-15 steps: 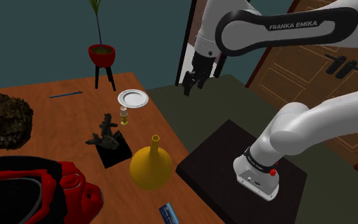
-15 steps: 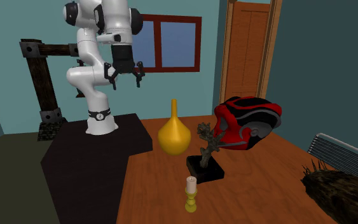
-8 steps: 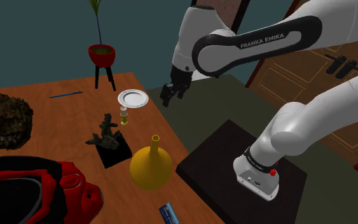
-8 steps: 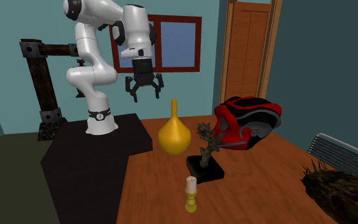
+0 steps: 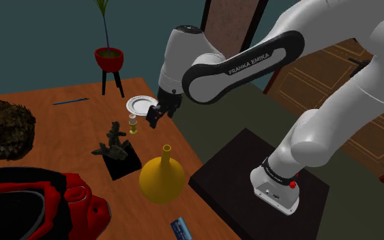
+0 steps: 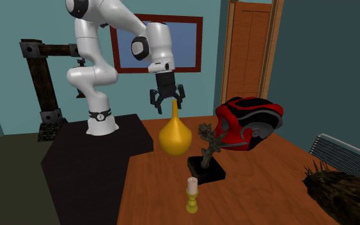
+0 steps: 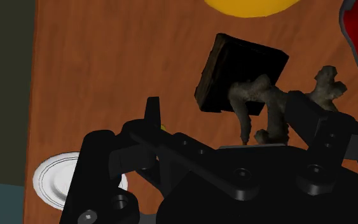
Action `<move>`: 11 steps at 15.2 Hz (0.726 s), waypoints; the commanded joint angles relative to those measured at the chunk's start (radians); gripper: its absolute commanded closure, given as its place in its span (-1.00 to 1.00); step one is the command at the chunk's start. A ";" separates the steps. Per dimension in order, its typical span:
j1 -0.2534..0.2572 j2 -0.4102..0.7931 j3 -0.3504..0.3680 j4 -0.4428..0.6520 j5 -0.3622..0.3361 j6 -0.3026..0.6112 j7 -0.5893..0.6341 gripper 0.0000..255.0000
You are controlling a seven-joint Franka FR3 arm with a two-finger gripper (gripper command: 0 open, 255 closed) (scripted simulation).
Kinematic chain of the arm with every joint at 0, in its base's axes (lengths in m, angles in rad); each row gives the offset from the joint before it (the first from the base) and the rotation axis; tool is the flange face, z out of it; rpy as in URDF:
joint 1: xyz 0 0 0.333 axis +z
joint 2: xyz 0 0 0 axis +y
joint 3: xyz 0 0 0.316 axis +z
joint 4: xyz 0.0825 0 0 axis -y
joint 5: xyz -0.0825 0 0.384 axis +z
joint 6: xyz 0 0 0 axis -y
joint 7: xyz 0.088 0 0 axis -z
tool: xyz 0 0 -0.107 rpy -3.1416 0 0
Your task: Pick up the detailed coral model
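Where the arm reaches over the table (image 5: 61,119) in the shoulder view, the gripper (image 5: 155,116) is seen just beside a white plate (image 5: 142,105) and a small candle (image 5: 134,124). The coral (image 5: 115,142) is set upright on its black base (image 5: 125,166), between the candle and a yellow vase (image 5: 161,178), and is apart from the gripper.

In the second exterior view, the jaws are spread with nothing between them (an empty hand), and the gripper is seen at the top of the vase's neck. The coral is placed to that view's right of the vase, in front of a red object (image 6: 249,121).

In the wrist view, the coral is found ahead of the gripper, partly hidden behind one finger, with the plate beside the other.
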State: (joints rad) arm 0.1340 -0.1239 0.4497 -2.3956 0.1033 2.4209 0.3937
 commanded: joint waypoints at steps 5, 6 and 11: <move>0.031 0.239 0.048 0.153 -0.189 0.112 0.173 -1.00; 0.043 0.277 0.047 0.180 -0.225 0.124 0.203 -1.00; 0.140 0.458 0.008 0.334 -0.384 0.164 0.330 -1.00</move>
State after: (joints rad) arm 0.2515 0.2913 0.4679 -2.1084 -0.2465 2.5857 0.6987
